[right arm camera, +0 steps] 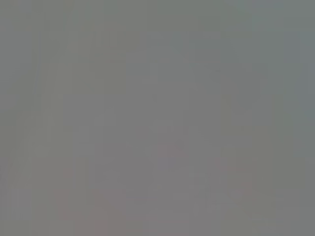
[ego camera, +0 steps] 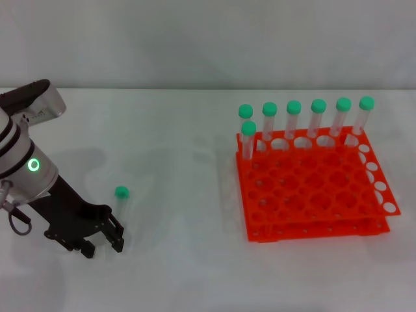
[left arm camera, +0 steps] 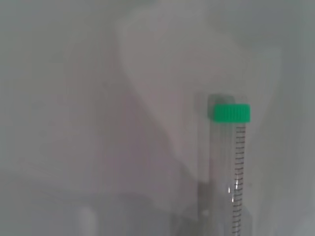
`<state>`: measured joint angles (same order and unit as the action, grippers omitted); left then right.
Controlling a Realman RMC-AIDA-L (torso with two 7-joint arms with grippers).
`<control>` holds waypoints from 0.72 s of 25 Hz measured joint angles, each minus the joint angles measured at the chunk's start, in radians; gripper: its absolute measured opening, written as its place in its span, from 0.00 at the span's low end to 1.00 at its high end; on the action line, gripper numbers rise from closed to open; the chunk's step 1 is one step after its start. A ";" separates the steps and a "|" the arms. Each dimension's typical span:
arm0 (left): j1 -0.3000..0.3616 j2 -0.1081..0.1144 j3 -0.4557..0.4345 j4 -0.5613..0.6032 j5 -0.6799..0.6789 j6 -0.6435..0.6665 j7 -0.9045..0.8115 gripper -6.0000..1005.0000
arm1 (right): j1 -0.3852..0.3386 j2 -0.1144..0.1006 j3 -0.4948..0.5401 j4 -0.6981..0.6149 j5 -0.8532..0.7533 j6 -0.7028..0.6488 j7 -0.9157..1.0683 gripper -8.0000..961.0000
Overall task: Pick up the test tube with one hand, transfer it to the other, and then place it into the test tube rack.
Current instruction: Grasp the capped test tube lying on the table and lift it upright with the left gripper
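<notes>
Gripper, black, multi-fingered, on a silver-white wrist with a green glowing ring — the left gripper [ego camera: 103,242] — sits low over the white table [ego camera: 188,273], far left of the bright orange two-tier plastic rack [ego camera: 312,195]. Its fingers are partly spread; cannot tell whether they are closing. The slim clear plastic test tube with green screw cap [ego camera: 121,203] lies on the table just beside the fingertips, cap end pointing away from the robot, well left of the rack; in the left wrist view, the tube [left arm camera: 235,167] shows printed graduation marks. Seven green-capped tubes [ego camera: 294,120] stand upright along the rack's far side. Right gripper is not visible; its wrist view shows plain grey.
</notes>
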<state>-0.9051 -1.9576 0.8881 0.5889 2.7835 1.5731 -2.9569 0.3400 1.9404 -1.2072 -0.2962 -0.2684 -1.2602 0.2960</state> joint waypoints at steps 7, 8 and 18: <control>-0.001 0.000 0.000 -0.004 0.021 -0.027 0.001 0.52 | 0.006 0.000 0.000 -0.001 0.000 0.002 0.000 0.86; -0.003 0.000 0.000 -0.007 0.021 -0.030 0.001 0.51 | 0.007 0.000 0.000 -0.001 0.000 0.002 0.000 0.85; -0.027 -0.002 0.026 -0.032 0.023 -0.051 0.005 0.46 | 0.013 0.003 -0.001 -0.001 0.000 0.002 0.000 0.85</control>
<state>-0.9326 -1.9601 0.9144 0.5571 2.8066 1.5224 -2.9522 0.3526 1.9437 -1.2081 -0.2976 -0.2684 -1.2578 0.2960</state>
